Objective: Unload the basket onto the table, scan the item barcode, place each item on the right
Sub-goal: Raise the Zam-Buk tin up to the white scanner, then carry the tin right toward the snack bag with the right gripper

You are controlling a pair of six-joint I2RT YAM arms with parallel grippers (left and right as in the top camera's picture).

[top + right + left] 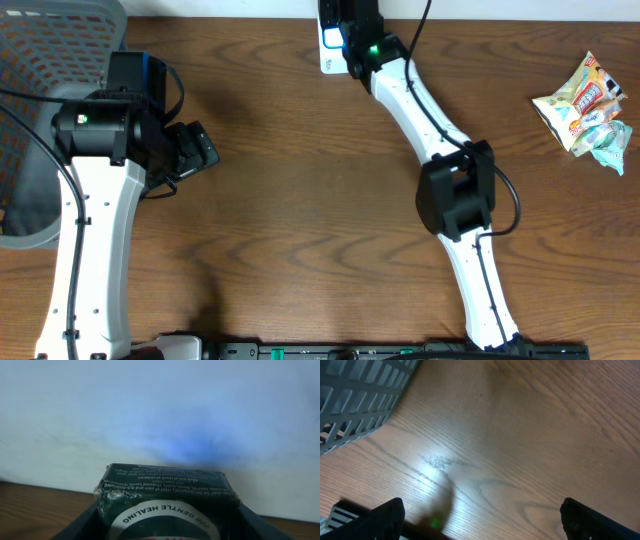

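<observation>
1. The right end effector [167,527] is clamped on a dark green cardboard box [165,487] with white print, at the far edge of the brown wooden desk [300,180].
2. The left end effector [485,527] is spread wide and empty, beside the grey plastic basket [355,395] at the desk's left edge.

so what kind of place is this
Likely a lab bench staged as a shop checkout: a brown wood-grain table, a grey slotted plastic basket, and a dark green printed box facing a blue glow.
</observation>
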